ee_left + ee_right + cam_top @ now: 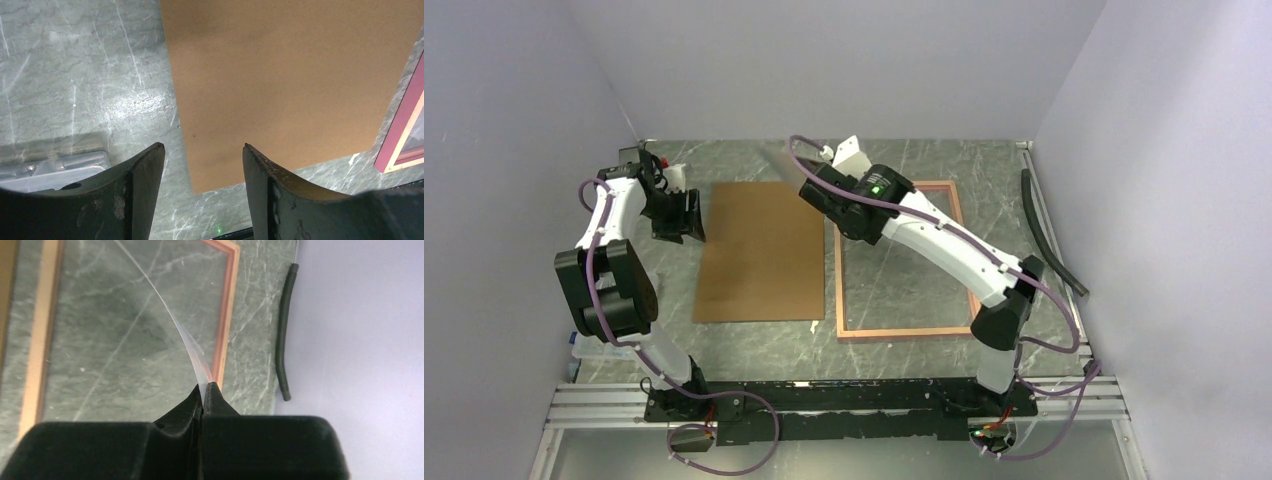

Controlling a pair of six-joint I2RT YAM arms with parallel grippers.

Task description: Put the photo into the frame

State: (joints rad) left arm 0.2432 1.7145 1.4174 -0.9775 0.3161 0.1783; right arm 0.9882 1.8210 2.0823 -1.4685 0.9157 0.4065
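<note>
My left gripper (686, 215) hangs with its fingers apart and holding nothing, at the left edge of the brown backing board (759, 250). Just right of the board, the frame (902, 332) lies flat on the marble table (754, 160). It has a thin wood-brown border with a pink outer edge. Above the frame, my right gripper (204, 386) is pinched tight on the thin photo, which curves upward.
</note>
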